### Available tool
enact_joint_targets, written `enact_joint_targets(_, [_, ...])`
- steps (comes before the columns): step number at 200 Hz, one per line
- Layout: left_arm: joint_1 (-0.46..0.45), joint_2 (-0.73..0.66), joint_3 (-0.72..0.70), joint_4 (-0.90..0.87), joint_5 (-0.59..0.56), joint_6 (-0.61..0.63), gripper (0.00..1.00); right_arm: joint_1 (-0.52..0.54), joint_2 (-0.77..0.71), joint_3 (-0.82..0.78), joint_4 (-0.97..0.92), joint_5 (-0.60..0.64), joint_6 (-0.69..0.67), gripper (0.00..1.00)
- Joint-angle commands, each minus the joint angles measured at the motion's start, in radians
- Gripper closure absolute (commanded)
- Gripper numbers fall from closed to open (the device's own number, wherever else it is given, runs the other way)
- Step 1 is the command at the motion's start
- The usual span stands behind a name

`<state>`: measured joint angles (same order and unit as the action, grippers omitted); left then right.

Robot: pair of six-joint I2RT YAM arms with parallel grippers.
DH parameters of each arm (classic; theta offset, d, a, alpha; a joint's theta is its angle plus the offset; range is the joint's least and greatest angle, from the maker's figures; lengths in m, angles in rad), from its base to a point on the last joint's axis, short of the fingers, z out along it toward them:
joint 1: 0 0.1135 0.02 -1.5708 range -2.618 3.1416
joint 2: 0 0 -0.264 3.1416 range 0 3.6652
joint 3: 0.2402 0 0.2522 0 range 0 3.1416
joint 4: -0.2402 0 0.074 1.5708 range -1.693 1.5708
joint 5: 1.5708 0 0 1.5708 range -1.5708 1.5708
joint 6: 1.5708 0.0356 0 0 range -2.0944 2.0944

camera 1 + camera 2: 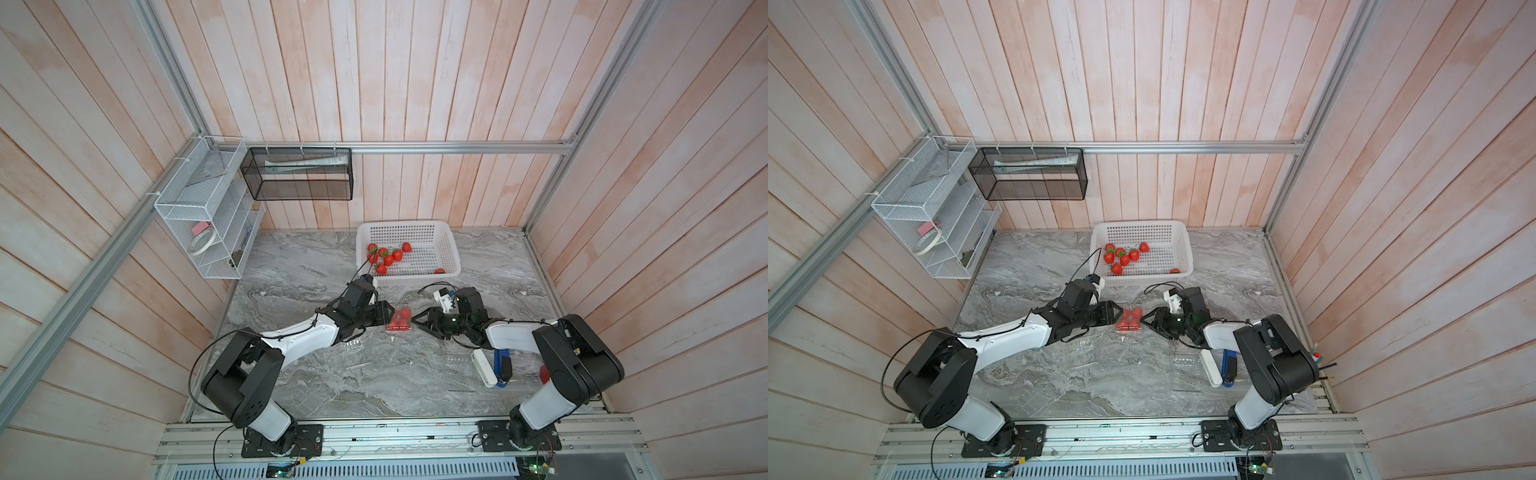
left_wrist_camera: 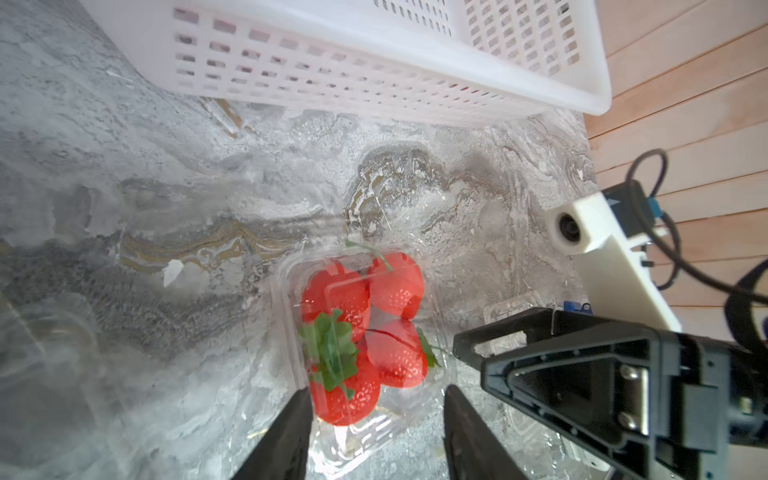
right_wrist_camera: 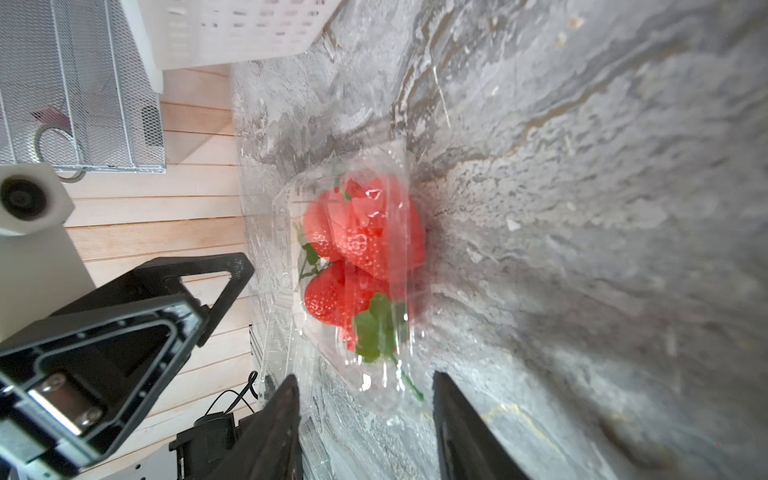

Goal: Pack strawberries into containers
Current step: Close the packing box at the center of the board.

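Note:
A clear container (image 1: 398, 328) holding several strawberries (image 1: 401, 316) sits on the marble between my two grippers. Its lid looks lowered over the fruit; whether it is latched I cannot tell. My left gripper (image 1: 390, 315) is open, and the container's near end (image 2: 361, 440) reaches between its fingertips. My right gripper (image 1: 414, 322) faces it from the other side. It is open too, with the container's other end (image 3: 374, 386) just inside its tips. Several more strawberries (image 1: 388, 259) lie in the white basket (image 1: 451, 257). Two empty clear containers (image 1: 351, 343) (image 1: 459, 359) lie close to the arms.
The white basket stands just behind the grippers against the back wall. A white bar (image 1: 484, 368) and a blue tool (image 1: 503, 365) lie by the right arm, with a red cup (image 1: 545, 374) half hidden behind it. Wire racks (image 1: 199, 216) (image 1: 297, 174) hang at the back left.

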<state>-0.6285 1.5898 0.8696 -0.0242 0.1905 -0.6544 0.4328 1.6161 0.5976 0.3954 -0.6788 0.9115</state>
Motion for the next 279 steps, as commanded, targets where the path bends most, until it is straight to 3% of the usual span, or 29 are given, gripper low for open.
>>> enact_joint_targets(1, [0.003,0.06,0.033,0.032,0.018,0.01,0.47,-0.011,-0.018,-0.004,-0.017,-0.015,-0.021,0.46])
enact_joint_targets(66, [0.003,0.099,0.029,0.061,0.039,-0.013,0.48,-0.005,0.017,-0.018,0.078,-0.067,0.032,0.47])
enact_joint_targets(155, [0.003,0.105,0.023,0.062,0.042,-0.014,0.48,-0.034,-0.001,-0.022,-0.028,-0.019,-0.042,0.48])
enact_joint_targets(279, [0.003,0.11,0.01,0.081,0.051,-0.025,0.48,0.024,0.028,-0.049,0.17,-0.1,0.102,0.51])
